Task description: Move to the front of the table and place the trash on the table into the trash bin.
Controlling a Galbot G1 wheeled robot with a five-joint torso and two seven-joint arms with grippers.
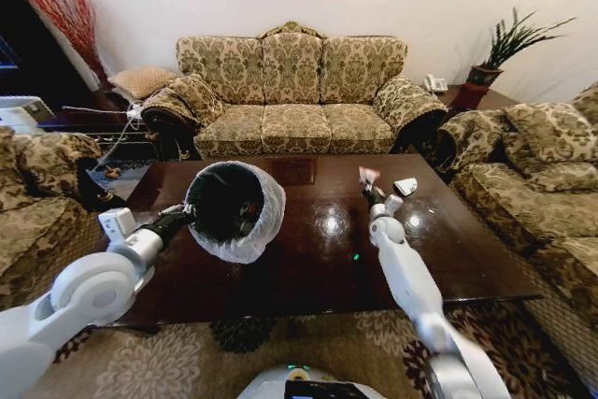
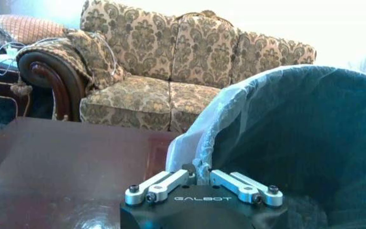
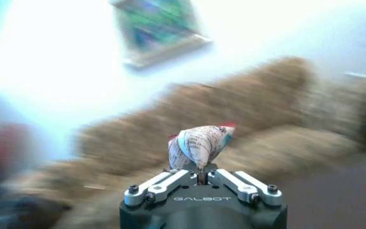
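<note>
Head view: the trash bin [image 1: 235, 210] is held tilted above the table [image 1: 308, 259] by the left gripper [image 1: 190, 215], its black mouth turned up toward the camera and its white bag liner folded over the rim. In the left wrist view the left gripper's [image 2: 199, 177] fingers are seen closed together on the bin's [image 2: 297, 133] bagged rim. Over the middle of the table the right gripper [image 1: 371, 191] is raised, its fingers clamped on a crumpled wrapper [image 1: 369, 175], well apart from the bin. The wrapper [image 3: 201, 144] is seen pinched at its lower end between the right gripper's [image 3: 201, 177] fingertips. A white paper scrap [image 1: 405, 186] lies on the table near the far right edge. A patterned sofa [image 1: 294, 91] stands behind the table.
</note>
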